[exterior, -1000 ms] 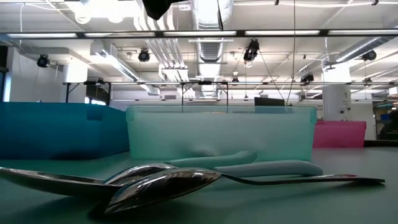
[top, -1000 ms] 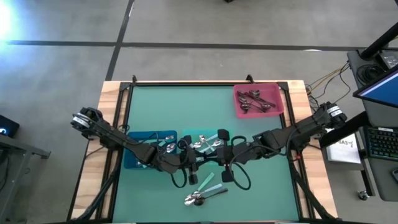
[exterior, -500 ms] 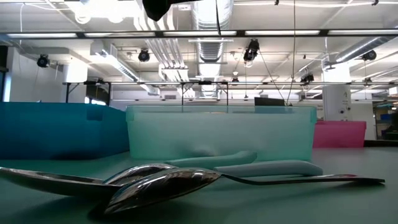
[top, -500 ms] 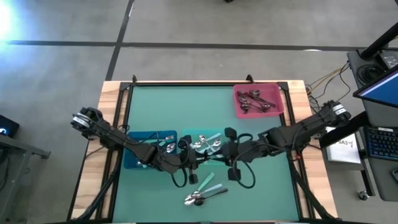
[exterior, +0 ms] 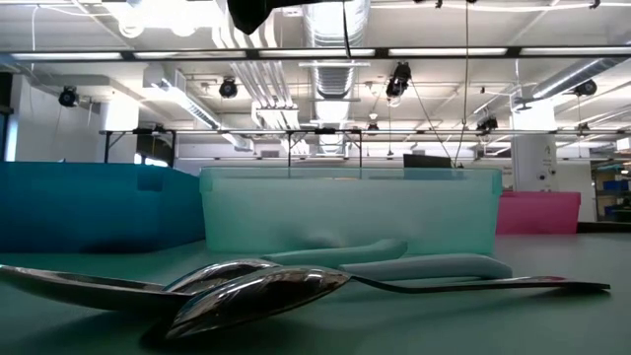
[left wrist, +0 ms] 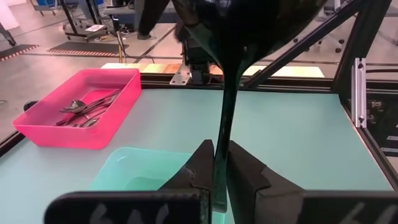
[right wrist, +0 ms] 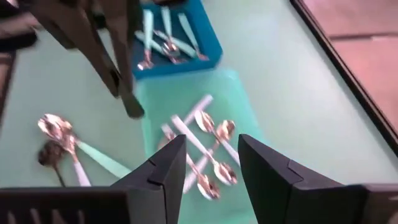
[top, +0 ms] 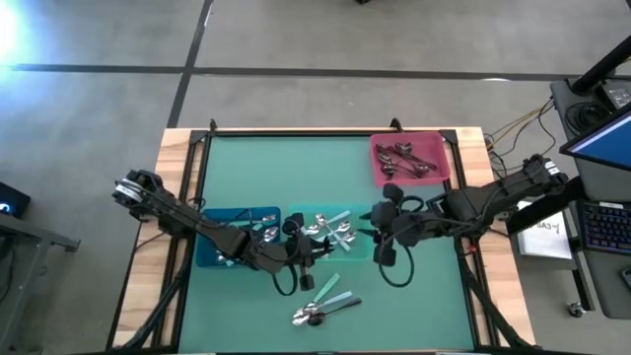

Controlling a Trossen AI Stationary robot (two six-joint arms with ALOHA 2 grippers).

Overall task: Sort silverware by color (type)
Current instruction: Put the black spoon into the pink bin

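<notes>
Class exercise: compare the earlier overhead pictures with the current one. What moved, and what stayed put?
The right claw has drawn back from over the pale teal square bin toward the table's right side, open and empty. The left claw stayed by that bin, shut on a dark blackish spoon. The loose spoons on the mat did not move.

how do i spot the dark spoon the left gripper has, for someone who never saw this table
Start at the green table and find the teal bin in the middle of the row nearest the arms. The left gripper hangs beside it, pinching a dark spoon by the handle. It is the only spoon lifted off the table and out of a bin.
</notes>
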